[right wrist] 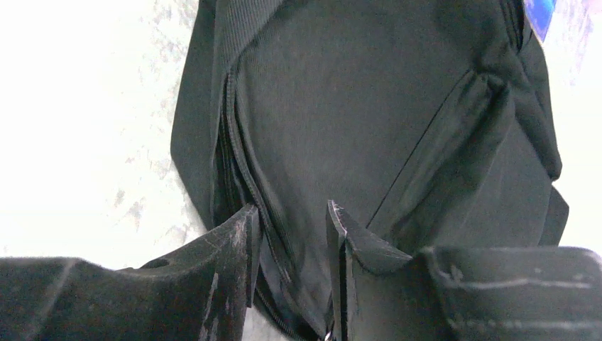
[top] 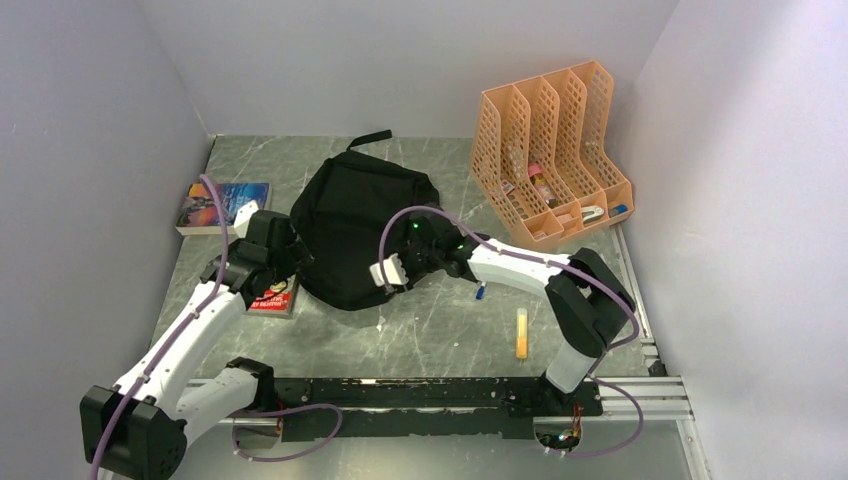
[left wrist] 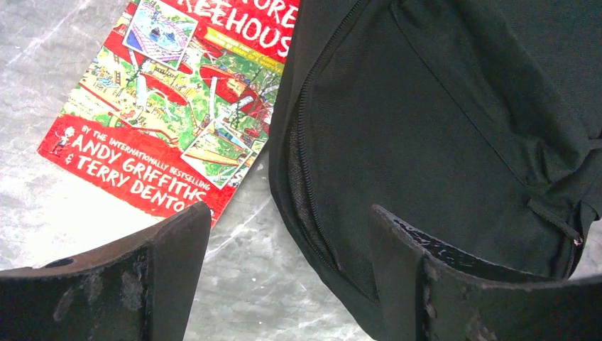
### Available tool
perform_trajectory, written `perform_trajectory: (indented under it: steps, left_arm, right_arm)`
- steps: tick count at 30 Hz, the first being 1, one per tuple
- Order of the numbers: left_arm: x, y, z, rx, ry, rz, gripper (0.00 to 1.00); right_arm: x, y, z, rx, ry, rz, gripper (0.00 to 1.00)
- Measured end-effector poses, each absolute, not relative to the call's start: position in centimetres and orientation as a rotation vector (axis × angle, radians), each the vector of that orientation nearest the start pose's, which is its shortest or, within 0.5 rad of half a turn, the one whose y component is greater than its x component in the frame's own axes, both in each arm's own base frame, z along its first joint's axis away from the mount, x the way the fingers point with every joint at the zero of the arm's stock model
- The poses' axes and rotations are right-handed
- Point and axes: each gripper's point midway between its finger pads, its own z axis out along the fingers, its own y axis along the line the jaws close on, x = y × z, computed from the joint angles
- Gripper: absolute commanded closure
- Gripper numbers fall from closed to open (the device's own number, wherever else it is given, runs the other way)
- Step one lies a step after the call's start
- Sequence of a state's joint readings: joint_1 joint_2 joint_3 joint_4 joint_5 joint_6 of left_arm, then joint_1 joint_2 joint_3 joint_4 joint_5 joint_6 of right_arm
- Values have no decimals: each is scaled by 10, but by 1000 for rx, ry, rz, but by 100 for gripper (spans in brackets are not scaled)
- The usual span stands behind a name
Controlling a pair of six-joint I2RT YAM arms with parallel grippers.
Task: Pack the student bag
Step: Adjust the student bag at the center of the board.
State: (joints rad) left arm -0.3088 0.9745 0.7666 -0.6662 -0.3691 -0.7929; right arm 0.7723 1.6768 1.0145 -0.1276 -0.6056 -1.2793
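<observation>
The student bag (top: 360,225), a floppy black backpack, lies in the middle of the table. My left gripper (top: 285,258) is at its left edge, open wide. In the left wrist view the left gripper (left wrist: 287,245) straddles the student bag's zippered rim (left wrist: 426,142), one finger over bare table and the other over the fabric. My right gripper (top: 393,272) is at the bag's near right side. The right wrist view shows the right gripper (right wrist: 291,227) part open over a fold of the student bag (right wrist: 369,106) beside its zipper.
A red picture book (top: 277,299) (left wrist: 170,92) lies beside the bag under my left wrist. A blue book (top: 222,205) lies at the back left. An orange mesh organiser (top: 555,150) stands at the back right. A yellow marker (top: 521,332) and a small blue item (top: 481,292) lie near the right arm.
</observation>
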Motion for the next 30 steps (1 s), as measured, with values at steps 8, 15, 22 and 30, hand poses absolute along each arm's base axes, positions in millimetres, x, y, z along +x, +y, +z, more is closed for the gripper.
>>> perform_trajectory:
  steps: [8, 15, 22, 30]
  left_arm:
    - [257, -42, 134, -732, 2236, -78, 15]
    - [254, -36, 144, -757, 2187, -82, 16]
    - [254, -35, 145, -768, 2183, -79, 16]
    - [254, -35, 145, -778, 2177, -83, 12]
  right_arm:
    - [252, 393, 85, -2073, 828, 439, 58]
    - [244, 416, 81, -2079, 793, 405, 61]
    - [241, 425, 80, -2059, 811, 410, 88]
    - [257, 439, 104, -1845, 1027, 520, 100]
